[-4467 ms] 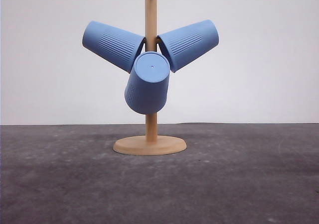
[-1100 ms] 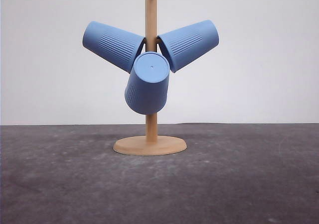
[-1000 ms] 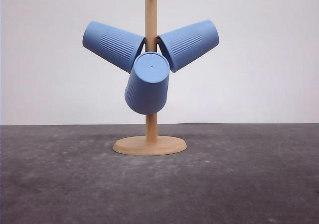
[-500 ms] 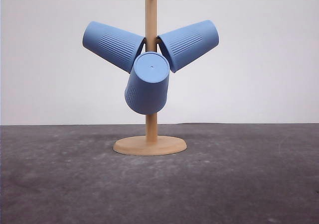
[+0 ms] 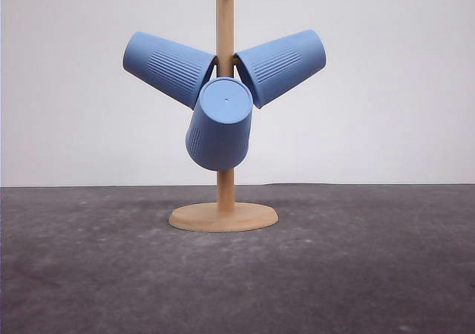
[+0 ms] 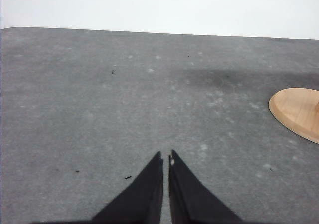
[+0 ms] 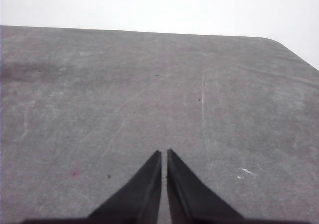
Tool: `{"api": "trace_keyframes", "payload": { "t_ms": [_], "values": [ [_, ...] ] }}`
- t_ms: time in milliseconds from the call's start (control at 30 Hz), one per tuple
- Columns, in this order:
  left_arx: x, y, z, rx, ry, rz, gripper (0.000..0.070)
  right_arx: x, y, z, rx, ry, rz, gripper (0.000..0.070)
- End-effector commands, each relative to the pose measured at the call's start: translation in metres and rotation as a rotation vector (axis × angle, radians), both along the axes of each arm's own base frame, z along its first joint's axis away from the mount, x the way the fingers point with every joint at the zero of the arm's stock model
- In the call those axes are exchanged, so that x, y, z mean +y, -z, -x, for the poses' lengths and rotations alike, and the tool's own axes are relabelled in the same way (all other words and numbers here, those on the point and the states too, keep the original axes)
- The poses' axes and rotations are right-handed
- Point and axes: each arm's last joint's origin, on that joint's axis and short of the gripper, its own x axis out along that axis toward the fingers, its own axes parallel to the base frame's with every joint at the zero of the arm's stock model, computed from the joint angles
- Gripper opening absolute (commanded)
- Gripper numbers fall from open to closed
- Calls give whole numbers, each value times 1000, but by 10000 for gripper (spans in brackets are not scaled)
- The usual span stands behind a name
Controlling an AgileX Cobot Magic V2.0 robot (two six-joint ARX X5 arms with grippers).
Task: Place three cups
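Three light-blue ribbed cups hang on a wooden stand in the front view. One cup [image 5: 168,67] slants out to the left, one cup [image 5: 282,64] slants out to the right, and a third cup [image 5: 220,125] points its flat base toward me. The stand's pole [image 5: 225,22] rises from a round wooden base [image 5: 223,217]. My left gripper [image 6: 166,158] is shut with nothing in it, over bare table, with the stand's base [image 6: 298,112] off to one side. My right gripper [image 7: 164,153] is shut and holds nothing, above bare table.
The dark grey table [image 5: 371,267] stretches wide in front of and beside the stand. A white wall [image 5: 386,89] stands behind it. The table's rounded far corner [image 7: 281,42] appears in the right wrist view.
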Motion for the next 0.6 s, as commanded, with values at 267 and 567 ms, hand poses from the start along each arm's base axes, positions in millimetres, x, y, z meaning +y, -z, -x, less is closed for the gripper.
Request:
{"api": "trace_keyframes", "payload": {
  "t_ms": [267,567],
  "values": [
    [0,7,-1,22,3,-11,0,0,1,0,-5,3,-14,15],
    [0,7,-1,22,3,-11,0,0,1,0,-5,3,-14,15]
  ]
}}
